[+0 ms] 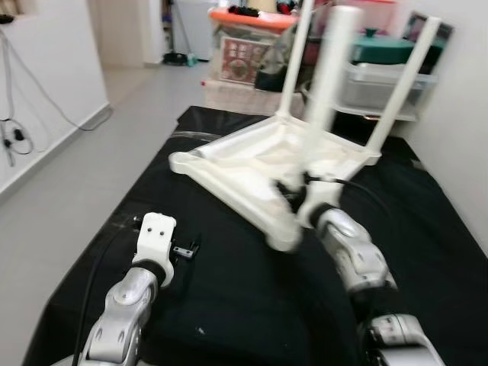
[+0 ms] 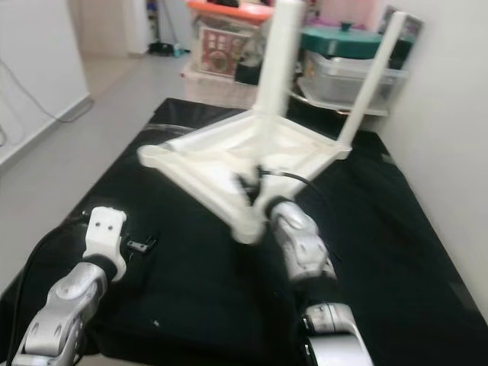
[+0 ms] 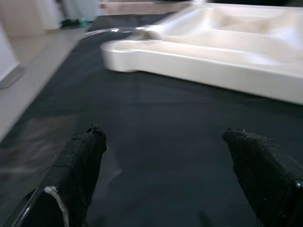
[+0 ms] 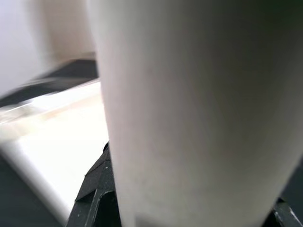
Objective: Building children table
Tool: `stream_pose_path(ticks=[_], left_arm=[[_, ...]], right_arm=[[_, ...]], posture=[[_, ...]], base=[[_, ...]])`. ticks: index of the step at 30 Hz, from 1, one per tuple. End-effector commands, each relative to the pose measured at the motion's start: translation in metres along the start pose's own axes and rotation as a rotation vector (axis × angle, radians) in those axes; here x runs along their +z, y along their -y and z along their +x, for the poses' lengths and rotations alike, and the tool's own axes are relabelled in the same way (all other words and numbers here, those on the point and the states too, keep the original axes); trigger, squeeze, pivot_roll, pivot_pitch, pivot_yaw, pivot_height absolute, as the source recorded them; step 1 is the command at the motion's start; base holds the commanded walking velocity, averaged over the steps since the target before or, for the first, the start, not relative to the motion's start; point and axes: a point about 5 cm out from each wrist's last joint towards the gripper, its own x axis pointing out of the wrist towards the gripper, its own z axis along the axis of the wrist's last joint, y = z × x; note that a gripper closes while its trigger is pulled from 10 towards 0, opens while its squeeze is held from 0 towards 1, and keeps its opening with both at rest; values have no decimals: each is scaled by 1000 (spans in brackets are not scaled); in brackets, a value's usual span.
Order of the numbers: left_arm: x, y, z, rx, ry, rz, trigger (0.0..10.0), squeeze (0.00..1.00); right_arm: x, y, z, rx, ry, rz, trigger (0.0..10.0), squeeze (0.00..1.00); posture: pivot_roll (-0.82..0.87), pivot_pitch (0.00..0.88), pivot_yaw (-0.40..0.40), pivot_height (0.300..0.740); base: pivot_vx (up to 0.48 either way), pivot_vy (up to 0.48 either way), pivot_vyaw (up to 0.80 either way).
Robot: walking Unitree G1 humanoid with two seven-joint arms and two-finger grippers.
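mat: black mat (image 1: 427, 252) covers worktop, table on it
table: white tabletop (image 1: 252, 164) upside down, tilted, near corner raised; legs point up
leg: white leg (image 1: 332, 69) upright, blurred, at near corner
right gripper: right gripper (image 1: 299, 192) at leg base, fingers clamped around leg
left gripper: left gripper (image 3: 165, 175) low over mat, fingers wide apart, empty, near the tabletop edge

The upturned table (image 1: 252, 164) sits mid-mat (image 1: 229, 305), legs (image 1: 334, 69) up. The left gripper (image 1: 185, 249) rests at 8 o'clock from it, well apart; the right gripper (image 1: 293, 192) at its 5 o'clock corner. Bins (image 1: 381, 72) stand beyond, at 12.
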Motion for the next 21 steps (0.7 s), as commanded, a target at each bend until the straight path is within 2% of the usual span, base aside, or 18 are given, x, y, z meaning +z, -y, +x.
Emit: stream_pose_path(ticks=[1, 2, 3, 4, 5, 6, 7, 8, 9, 10, 11, 12, 15, 16, 17, 18, 19, 21], left_arm=[[-1, 4, 0, -12, -4, 2, 10000, 0], [-2, 4, 0, -14, -7, 2, 10000, 0], [-2, 4, 0, -14, -7, 2, 10000, 0], [-3, 3, 0, -15, -9, 1, 10000, 0], [-3, 4, 0, -18, -10, 1, 10000, 0], [-3, 4, 0, -18, -10, 1, 10000, 0], [-4, 5, 0, -22, -10, 1, 10000, 0], [-4, 6, 1, -25, -10, 0, 10000, 0], [-4, 6, 1, -25, -10, 0, 10000, 0], [-4, 6, 1, -26, -9, 0, 10000, 0], [-3, 6, 1, -26, -7, 0, 10000, 0], [-3, 5, 1, -21, -5, -1, 10000, 0], [-3, 5, 1, -21, -5, -1, 10000, 0], [-3, 4, 1, -18, -3, -1, 10000, 0], [-3, 4, 1, -18, -3, -1, 10000, 0], [-3, 4, 0, -15, -3, -2, 10000, 0], [-3, 4, 0, -15, -1, -2, 10000, 0], [-3, 4, 0, -15, -1, -2, 10000, 0]], right_arm=[[-15, 21, -5, -132, -82, -27, 0, 0], [-17, 19, -27, -222, -93, -48, 0, 0], [-17, 19, -27, -222, -93, -48, 0, 0], [-16, 12, -30, -192, -93, -50, 4745, 0], [-10, 1, -31, -126, -62, -35, 10000, 0], [-10, 1, -31, -126, -62, -35, 10000, 0], [0, -14, -28, 5, -2, 2, 10000, 0], [12, -22, -24, 121, 55, 49, 10000, 537], [12, -22, -24, 121, 55, 49, 10000, 537], [24, -23, -19, 192, 101, 75, 10000, 1000], [33, -23, -15, 253, 124, 91, 10000, 1000], [46, -20, -6, 324, 139, 80, 10000, 27], [46, -20, -6, 324, 139, 80, 10000, 27], [57, -17, 1, 399, 147, 49, 10000, 0], [57, -17, 1, 399, 147, 49, 10000, 0], [72, -13, 5, 488, 173, 42, 10000, 0], [82, -10, 5, 627, 189, 7, 10000, 0], [82, -10, 5, 627, 189, 7, 10000, 0]], posture=[[78, 0, -124, 740], [66, 0, -114, 740], [66, 0, -114, 740], [61, 0, -111, 740], [61, 0, -110, 740], [61, 0, -110, 740], [58, 0, -109, 740], [61, 0, -111, 740], [61, 0, -111, 740], [66, 0, -116, 740], [68, 0, -117, 740], [71, 0, -122, 740], [71, 0, -122, 740], [72, 0, -124, 740], [72, 0, -124, 740], [73, 0, -124, 740], [77, 0, -128, 740], [77, 0, -128, 740]], base=[[0, 0, 0], [0, 0, 0], [0, 0, 0], [0, 0, 0], [0, 0, 0], [0, 0, 0], [0, 0, 0], [0, 0, 0], [0, 0, 0], [0, 0, 0], [0, 0, 0], [0, 0, 0], [0, 0, 0], [0, 0, 0], [0, 0, 0], [0, 0, 0], [0, 0, 0], [0, 0, 0]])
